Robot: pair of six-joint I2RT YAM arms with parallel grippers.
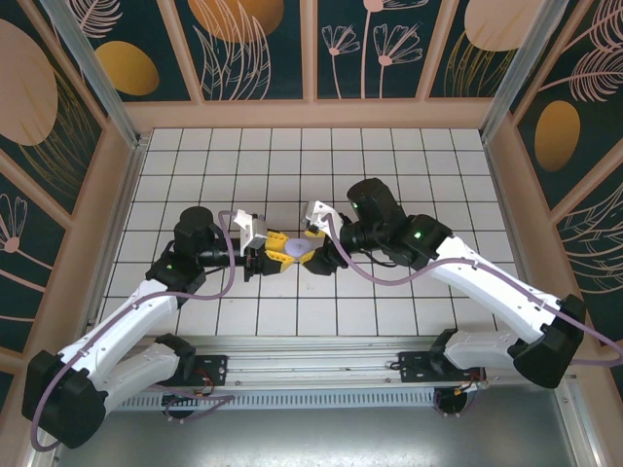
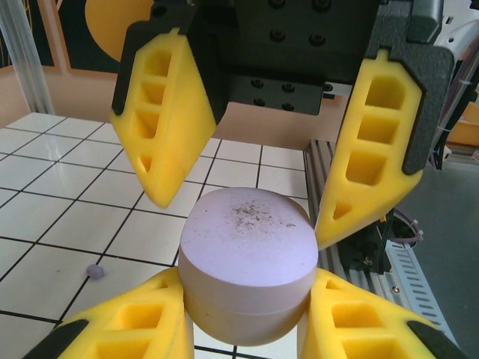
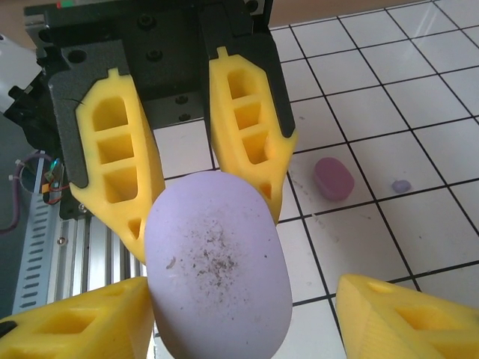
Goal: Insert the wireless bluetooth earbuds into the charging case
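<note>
Top view: my left tool [image 1: 274, 255] and right tool [image 1: 316, 247] meet over the white tiled desk [image 1: 389, 175], with a smooth lilac oval charging case [image 1: 295, 250] between them.

Left wrist: my left tool's yellow hollow-celled wedge fingers [image 2: 127, 325] clamp the case's sides. The matte lid is speckled with dark grit. A tiny pale purple earbud nub [image 2: 94, 271] lies on a tile, apart from the case.

Right wrist: my right tool stands wide around the case. A small mauve oval pebble [image 3: 333, 178] lies near an earbud nub.
</note>
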